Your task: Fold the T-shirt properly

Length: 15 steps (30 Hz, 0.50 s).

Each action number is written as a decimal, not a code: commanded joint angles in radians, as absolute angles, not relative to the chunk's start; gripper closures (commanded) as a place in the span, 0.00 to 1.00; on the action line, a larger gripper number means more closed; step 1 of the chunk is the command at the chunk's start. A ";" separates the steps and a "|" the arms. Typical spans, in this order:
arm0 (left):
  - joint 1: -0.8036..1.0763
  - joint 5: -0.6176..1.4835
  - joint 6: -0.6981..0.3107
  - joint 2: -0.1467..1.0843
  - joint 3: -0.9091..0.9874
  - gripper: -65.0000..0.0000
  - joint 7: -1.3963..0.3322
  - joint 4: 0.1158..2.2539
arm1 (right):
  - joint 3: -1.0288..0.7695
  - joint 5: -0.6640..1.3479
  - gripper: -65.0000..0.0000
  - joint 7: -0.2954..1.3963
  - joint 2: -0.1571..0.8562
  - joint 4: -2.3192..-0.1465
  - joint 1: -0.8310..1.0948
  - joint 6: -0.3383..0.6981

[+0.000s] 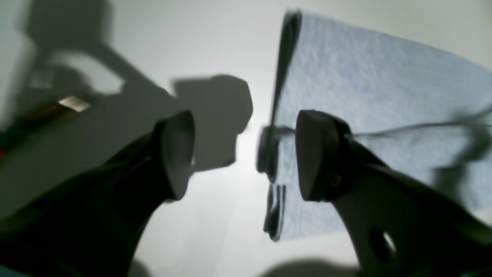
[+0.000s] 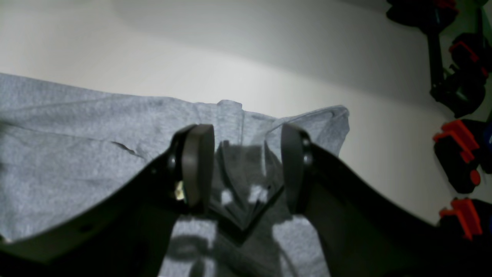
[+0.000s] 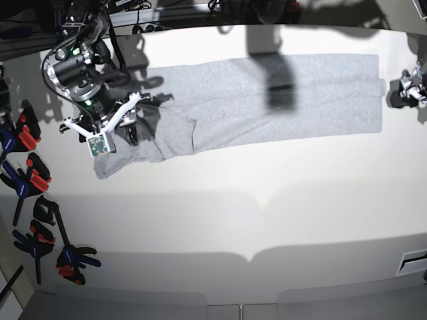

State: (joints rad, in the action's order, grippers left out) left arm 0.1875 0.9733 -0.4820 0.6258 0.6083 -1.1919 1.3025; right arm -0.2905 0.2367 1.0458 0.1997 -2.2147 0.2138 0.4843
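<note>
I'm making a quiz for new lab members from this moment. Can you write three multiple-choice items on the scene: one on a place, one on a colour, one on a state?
1. In the base view, where do the clamps lie?
A. left edge
B. centre
C. on the shirt

2. What colour is the T-shirt?
A. red
B. heather grey
C. black

3. How is the left gripper?
A. shut on cloth
B. open, holding nothing
C. out of sight

Answers: 1 A, they line the table's left side. 2 B, grey in every view. 3 B, bare table shows between its fingers.

shirt: the T-shirt (image 3: 267,100), light heather grey, plain side up
pose: long folded strip, flat
left end: bunched and rumpled
</note>
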 commanded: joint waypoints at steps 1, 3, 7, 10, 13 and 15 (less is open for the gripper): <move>0.168 1.015 -0.506 0.650 0.614 0.41 -1.190 1.289 | -0.294 0.247 0.59 1.025 0.208 -2.237 0.205 0.498; 0.160 1.015 -0.525 0.646 0.614 0.41 -1.204 1.239 | -0.294 0.248 0.59 1.025 0.208 -2.237 0.205 0.499; 0.163 1.016 -0.561 0.645 0.614 0.41 -1.210 1.138 | -0.294 0.247 0.59 1.026 0.208 -2.239 0.205 0.499; 0.163 1.016 -0.573 0.631 0.614 0.41 -1.219 1.051 | -0.294 0.247 0.59 1.025 0.208 -2.239 0.205 0.499; 0.164 1.052 -0.574 0.597 0.614 0.41 -1.281 0.991 | -0.294 0.247 0.59 1.025 0.208 -2.239 0.205 0.500; 0.165 1.115 -0.606 0.567 0.614 0.41 -1.345 0.985 | -0.294 0.247 0.59 1.022 0.208 -2.239 0.205 0.500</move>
State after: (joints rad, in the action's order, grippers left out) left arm 0.1570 1.1858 -0.6216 0.5709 0.6231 -1.2793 0.9894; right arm -0.2909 0.2367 1.0451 0.1997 -2.2192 0.2138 0.4911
